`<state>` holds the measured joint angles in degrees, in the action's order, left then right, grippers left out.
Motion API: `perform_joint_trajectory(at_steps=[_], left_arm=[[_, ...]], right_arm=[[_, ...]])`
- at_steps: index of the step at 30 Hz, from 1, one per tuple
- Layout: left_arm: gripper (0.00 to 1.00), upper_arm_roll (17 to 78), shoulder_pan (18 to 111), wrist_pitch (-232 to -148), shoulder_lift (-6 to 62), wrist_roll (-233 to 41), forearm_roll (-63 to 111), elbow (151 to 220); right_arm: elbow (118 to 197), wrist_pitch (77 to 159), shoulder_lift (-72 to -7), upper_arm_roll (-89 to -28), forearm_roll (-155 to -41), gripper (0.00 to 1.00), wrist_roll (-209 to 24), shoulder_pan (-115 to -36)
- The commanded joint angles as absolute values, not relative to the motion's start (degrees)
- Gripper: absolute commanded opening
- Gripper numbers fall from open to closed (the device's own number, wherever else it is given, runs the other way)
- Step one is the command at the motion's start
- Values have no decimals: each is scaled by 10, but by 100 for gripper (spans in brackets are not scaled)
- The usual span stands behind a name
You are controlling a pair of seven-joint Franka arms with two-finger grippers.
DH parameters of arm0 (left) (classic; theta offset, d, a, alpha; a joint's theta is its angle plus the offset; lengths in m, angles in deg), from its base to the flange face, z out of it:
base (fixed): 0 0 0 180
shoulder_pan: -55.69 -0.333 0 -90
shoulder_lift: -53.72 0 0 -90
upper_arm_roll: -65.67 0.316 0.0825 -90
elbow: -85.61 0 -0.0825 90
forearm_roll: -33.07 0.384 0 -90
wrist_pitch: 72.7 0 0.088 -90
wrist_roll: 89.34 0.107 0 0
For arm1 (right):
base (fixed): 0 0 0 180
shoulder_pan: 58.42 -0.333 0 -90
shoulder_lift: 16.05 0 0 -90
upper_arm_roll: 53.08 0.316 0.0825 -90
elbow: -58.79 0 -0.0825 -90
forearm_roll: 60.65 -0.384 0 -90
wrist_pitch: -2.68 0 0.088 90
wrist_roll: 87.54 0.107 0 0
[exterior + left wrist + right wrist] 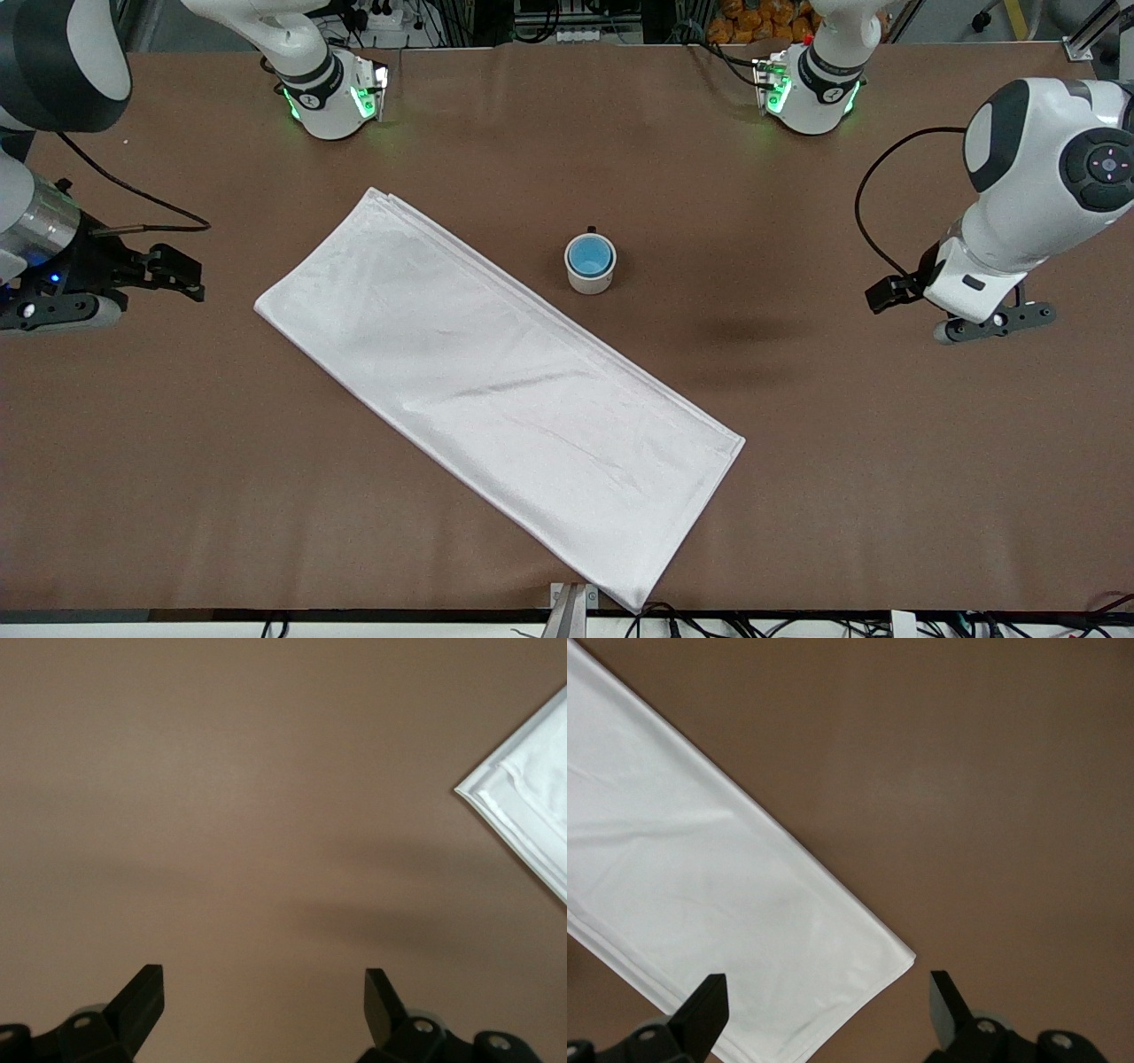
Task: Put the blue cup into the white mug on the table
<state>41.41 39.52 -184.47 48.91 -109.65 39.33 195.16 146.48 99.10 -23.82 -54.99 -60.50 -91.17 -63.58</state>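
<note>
The blue cup sits inside the white mug, which stands upright near the middle of the table; the mug's black handle points toward the robots' bases. My left gripper hangs open over bare table at the left arm's end, well away from the mug. My right gripper hangs open at the right arm's end, over a corner of the cloth, with nothing between its fingers. Neither wrist view shows the mug or cup.
A long white folded cloth lies diagonally across the table, passing close beside the mug and reaching the edge nearest the front camera. The two arm bases stand along the edge farthest from the front camera.
</note>
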Motion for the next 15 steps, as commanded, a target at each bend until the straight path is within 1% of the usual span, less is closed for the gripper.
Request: perform_joint_trajectory(at_steps=[1, 4, 7, 9, 12, 13, 15], left_arm=[[100, 410, 389, -1840, 527, -1091, 380, 1983], [100, 411, 388, -1837, 530, -1080, 380, 1984], [100, 434, 399, -1837, 530, -1039, 378, 1983], [100, 491, 443, -1836, 532, -1012, 376, 1981], [100, 599, 532, -1834, 542, -976, 376, 1980], [100, 623, 550, -1829, 545, -964, 373, 1979], [100, 630, 552, -1815, 548, -940, 359, 1975]], right_arm=[[1459, 991, -241, -546, -599, 100, -913, -633], [1459, 992, -243, -545, -600, 100, -913, -633], [1459, 995, -245, -545, -599, 100, -913, -638], [1459, 995, -246, -544, -599, 100, -913, -639], [1459, 996, -247, -544, -599, 100, -913, -639], [1459, 995, -246, -544, -599, 100, -913, -639], [1459, 995, -246, -544, -599, 100, -913, -639]])
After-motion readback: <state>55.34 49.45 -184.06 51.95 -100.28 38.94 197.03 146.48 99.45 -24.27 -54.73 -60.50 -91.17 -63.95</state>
